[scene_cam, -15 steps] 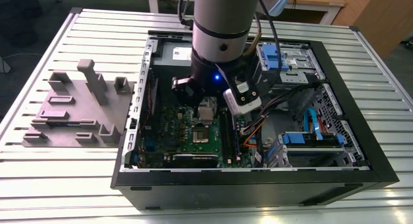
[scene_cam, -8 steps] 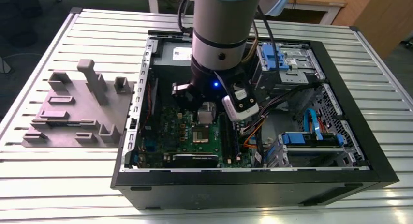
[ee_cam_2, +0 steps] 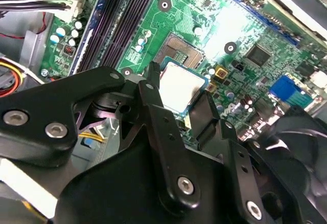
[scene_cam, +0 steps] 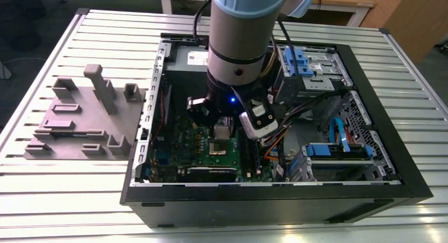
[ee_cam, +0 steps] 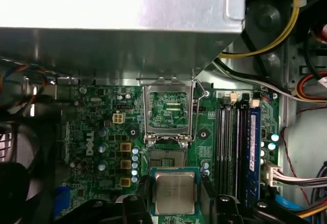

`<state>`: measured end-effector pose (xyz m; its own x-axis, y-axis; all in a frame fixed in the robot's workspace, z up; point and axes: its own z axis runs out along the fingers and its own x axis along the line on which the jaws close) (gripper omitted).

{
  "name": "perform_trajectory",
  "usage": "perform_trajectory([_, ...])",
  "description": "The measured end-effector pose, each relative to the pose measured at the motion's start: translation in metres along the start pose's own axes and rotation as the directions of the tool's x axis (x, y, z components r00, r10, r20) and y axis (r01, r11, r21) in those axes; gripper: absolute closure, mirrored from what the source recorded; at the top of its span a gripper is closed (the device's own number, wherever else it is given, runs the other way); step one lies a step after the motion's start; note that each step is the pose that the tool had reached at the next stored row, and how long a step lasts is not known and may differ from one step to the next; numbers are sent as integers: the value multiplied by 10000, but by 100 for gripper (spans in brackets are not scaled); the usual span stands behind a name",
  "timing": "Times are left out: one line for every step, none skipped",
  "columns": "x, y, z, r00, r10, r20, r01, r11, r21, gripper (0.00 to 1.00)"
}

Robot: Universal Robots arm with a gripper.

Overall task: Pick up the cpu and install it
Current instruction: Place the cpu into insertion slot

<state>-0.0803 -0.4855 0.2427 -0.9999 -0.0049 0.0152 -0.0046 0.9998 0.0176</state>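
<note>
- Slatted metal bench [scene_cam: 70,201]. In the exterior view a grey fixture block [scene_cam: 84,117] sits at 9 o'clock of the computer case [scene_cam: 280,201], just beside its wall.
- The case lies open side up. The green motherboard [scene_cam: 203,148] is on its floor, toward 7 o'clock inside the case.
- The arm [scene_cam: 242,38] hangs from 12 o'clock into the case, over the motherboard.
- The tool [ee_cam_2: 179,95] is closed to the width of the cpu [ee_cam_2: 179,83] and grips it, with a black finger [ee_cam_2: 156,106] against each of two opposite edges. The chip's silver top faces up.
- In the first wrist view the cpu [ee_cam: 174,192] is just beside the open, bare socket [ee_cam: 166,158]. The load plate [ee_cam: 168,106] is flipped up on the socket's far side.
- Memory sticks [scene_cam: 246,154] are at 3 o'clock of the socket in the exterior view.
- A drive cage [scene_cam: 332,151] with blue tabs is at 4 o'clock inside the case.
</note>
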Motion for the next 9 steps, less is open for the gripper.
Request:
perform_trajectory([0,0,18,10000,-1,2,1,10000,0,53])
perform_trajectory([-1,-1,36,10000,-1,7,1,10000,0,53])
perform_trajectory([-2,-1,54,10000,-2,11,2,10000,0,53])
perform_trajectory([-1,-1,74,10000,-2,12,2,10000,0,53])
perform_trajectory([0,-2,90,10000,0,12,0,10000,1,53])
perform_trajectory([2,-7,108,10000,-1,11,1,10000,1,53])
perform_trajectory([5,-17,126,10000,-1,11,1,10000,3,53])
perform_trajectory([7,-24,145,10000,0,12,0,10000,1,53])
perform_trajectory([9,-28,164,10000,0,13,0,10000,-2,53])
